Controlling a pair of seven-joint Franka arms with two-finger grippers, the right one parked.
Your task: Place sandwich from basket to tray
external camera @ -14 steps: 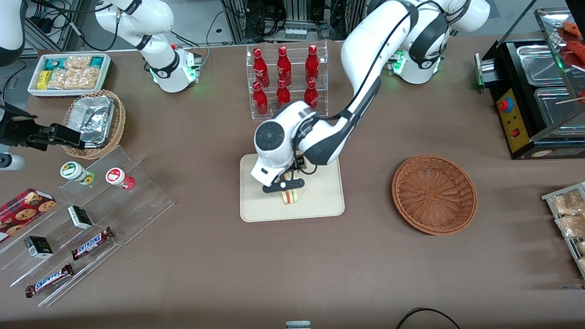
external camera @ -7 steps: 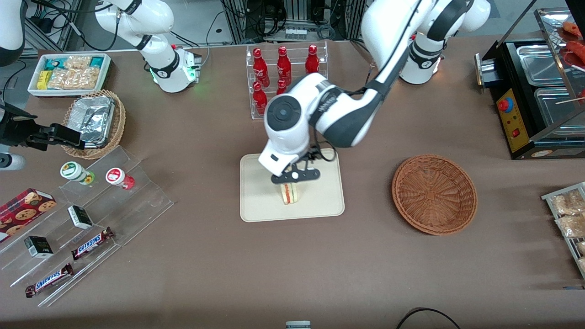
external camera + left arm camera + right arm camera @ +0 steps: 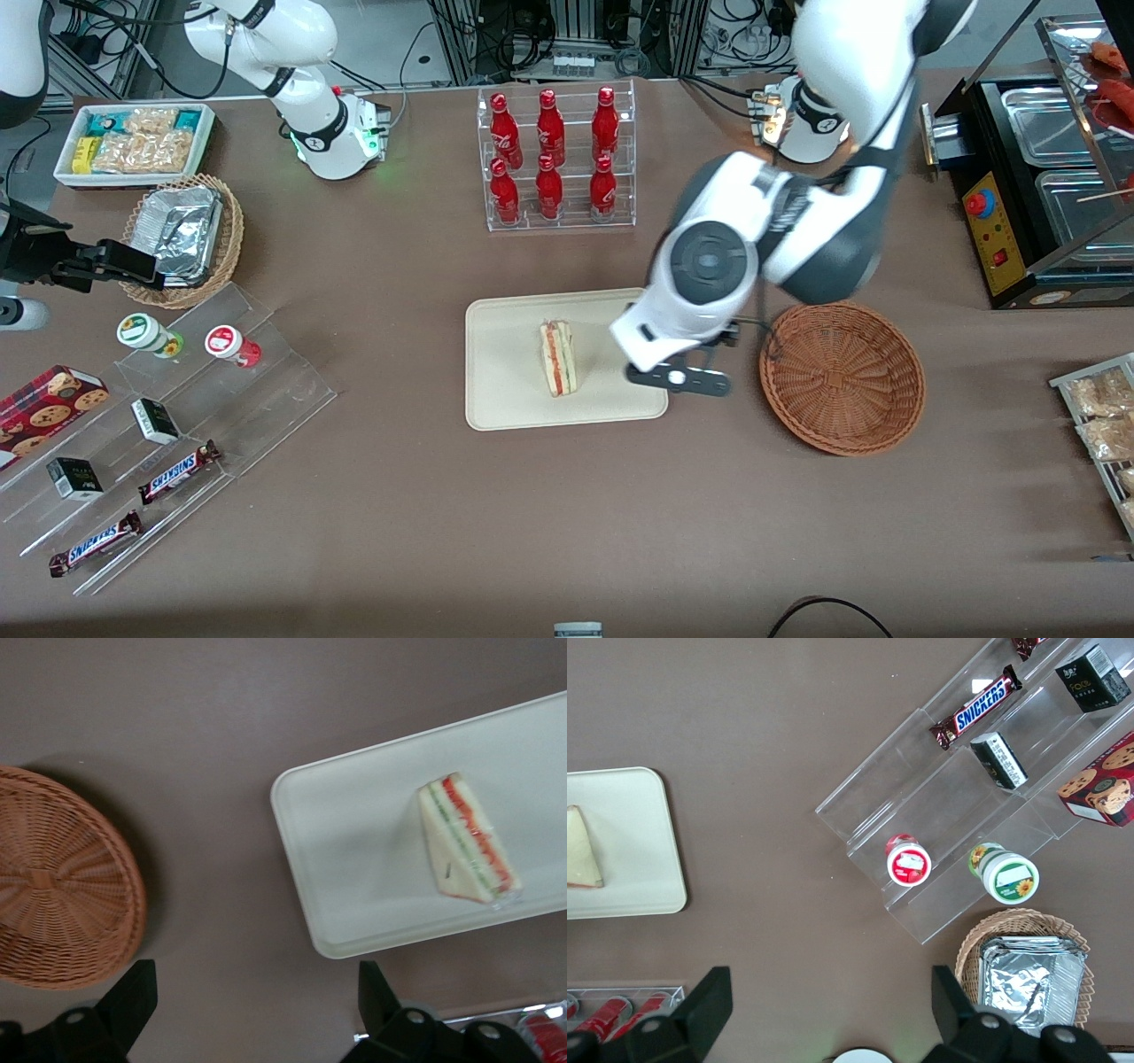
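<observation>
I'm seeing the triangular white-bread sandwich wedge (image 3: 556, 358) lying on the flat cream rectangular tray (image 3: 505, 390), mid-frame in the front view. The left gripper (image 3: 678, 381) is hovering, fingers spread, over the end of the tray near the round reddish-brown wicker basket (image 3: 842, 377), which is sitting toward the working arm's end.

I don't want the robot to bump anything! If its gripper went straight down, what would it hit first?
Probably the right end of the tray. The open gripper hangs over the end of the cream rectangular tray near the reddish-brown wicker basket, though depth is hard to judge.
</observation>
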